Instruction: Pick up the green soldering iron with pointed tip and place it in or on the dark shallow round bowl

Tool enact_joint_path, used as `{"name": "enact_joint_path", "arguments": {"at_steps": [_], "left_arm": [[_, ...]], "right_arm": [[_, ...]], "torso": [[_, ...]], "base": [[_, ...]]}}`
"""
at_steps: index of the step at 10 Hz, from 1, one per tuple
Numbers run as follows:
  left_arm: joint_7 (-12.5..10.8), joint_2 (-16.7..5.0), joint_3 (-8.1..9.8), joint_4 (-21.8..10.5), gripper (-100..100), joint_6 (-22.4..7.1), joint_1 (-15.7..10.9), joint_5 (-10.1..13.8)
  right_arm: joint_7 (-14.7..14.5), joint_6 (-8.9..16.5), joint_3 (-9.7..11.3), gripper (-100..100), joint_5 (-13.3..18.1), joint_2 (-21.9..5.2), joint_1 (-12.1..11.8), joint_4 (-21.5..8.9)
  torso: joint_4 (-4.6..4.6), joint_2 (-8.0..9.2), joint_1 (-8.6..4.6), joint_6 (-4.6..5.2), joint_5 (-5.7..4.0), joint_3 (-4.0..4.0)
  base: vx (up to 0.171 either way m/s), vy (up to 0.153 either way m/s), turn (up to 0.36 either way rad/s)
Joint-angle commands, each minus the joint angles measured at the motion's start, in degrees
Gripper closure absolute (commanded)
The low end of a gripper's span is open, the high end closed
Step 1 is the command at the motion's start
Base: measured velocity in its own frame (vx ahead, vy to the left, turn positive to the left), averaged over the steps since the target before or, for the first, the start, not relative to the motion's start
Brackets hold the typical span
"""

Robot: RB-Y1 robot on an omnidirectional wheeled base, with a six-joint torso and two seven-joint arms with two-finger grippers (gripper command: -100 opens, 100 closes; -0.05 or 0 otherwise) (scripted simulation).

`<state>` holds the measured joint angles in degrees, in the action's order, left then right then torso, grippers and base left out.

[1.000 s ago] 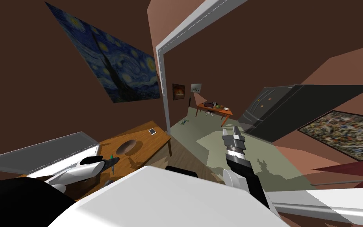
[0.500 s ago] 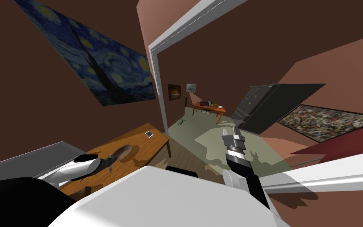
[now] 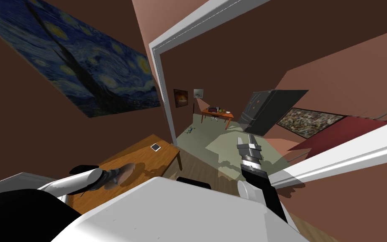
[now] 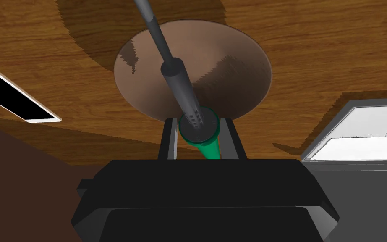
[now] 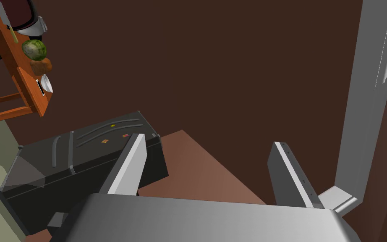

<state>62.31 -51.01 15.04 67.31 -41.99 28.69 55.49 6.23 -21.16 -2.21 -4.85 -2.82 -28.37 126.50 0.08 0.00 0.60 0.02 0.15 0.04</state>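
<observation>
Pinching green soldering iron in left end effector
Holding its tip above brown bowl on table at 10 o'clock, near table edge; right end effector spread at 1 o'clock over floor

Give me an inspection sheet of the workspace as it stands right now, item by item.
Surface: wooden table, shadows across it.
Job's things: green soldering iron held in the left gripper, dark barrel pointing over the brownish shallow bowl on the table.
Clutter: flat white-edged device with black screen; grey-rimmed white tray beside the gripper.
Grippers: left shut on the iron; right gripper open, empty, out over the floor.
Cables: nothing seen.
Surroundings: starry blue painting, white door frame, dark cabinet, far orange table.
</observation>
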Motion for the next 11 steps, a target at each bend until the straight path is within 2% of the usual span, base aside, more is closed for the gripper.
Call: {"name": "enact_joint_path", "arguments": {"at_steps": [1, 2, 3, 4, 8, 9, 10, 11], "left_arm": [[-0.4, 0.0, 1.08, 0.0, 100, -2.0, 0.4, 1.9], [-0.4, 0.0, 1.58, -0.1, 100, -2.8, 0.6, 2.9], [-0.3, -0.1, 1.22, -0.1, 100, -2.2, 0.3, 2.2], [-0.4, -0.2, 1.32, -0.1, -100, -2.3, 0.2, 2.3], [-0.4, -0.2, 1.32, -0.1, -100, -2.3, 0.2, 2.3], [-0.4, -0.2, 1.32, -0.1, 0, -2.3, 0.2, 2.3], [0.3, -2.1, 2.61, 1.1, -100, -4.0, 1.3, 4.2], [0.6, -2.8, 3.03, 1.5, -100, -4.5, 1.6, 4.9]], "right_arm": [[0.0, 0.0, 0.0, 0, 0.0, 0.0, 0.0, 0.0], [0.0, 0.0, 0.0, 0, 0.0, 0.0, 0.0, 0.0], [0.0, 0.0, 0.0, 0, 0.0, 0.0, 0.0, 0.0], [0.0, 0.0, 0.0, 0, 0.0, 0.0, 0.0, 0.0], [0.0, 0.0, 0.0, 0, 0.0, 0.0, 0.0, 0.0], [0.0, 0.0, 0.0, 0, 0.0, 0.0, 0.0, 0.0], [0.0, 0.0, 0.0, 0, 0.0, 0.0, 0.0, 0.0], [0.0, 0.0, 0.0, 0, 0.0, 0.0, 0.0, 0.0]], "torso": [[0.00, 0.00, 0.00, 0.00, 0.00, 0.00], [0.00, -0.03, 0.02, 0.02, 0.02, -0.01], [0.00, 0.00, 0.01, -0.01, 0.04, 0.00], [-0.02, 0.02, -0.23, -0.11, 0.02, 0.00], [-0.02, 0.03, -0.55, -0.11, -0.06, 0.00], [-0.02, 0.03, -0.55, -0.11, -0.06, 0.00], [-0.02, 0.03, -0.55, -0.11, -0.07, 0.00], [-0.03, -0.03, -0.66, -0.13, -0.10, -0.02]], "base": [[0.005, 0.147, -0.267], [-0.008, 0.140, -0.227], [-0.006, 0.066, -0.056], [0.001, 0.014, 0.003], [0.000, 0.001, 0.000], [0.000, 0.000, 0.000], [0.021, -0.033, 0.076], [0.031, -0.044, 0.082]]}}
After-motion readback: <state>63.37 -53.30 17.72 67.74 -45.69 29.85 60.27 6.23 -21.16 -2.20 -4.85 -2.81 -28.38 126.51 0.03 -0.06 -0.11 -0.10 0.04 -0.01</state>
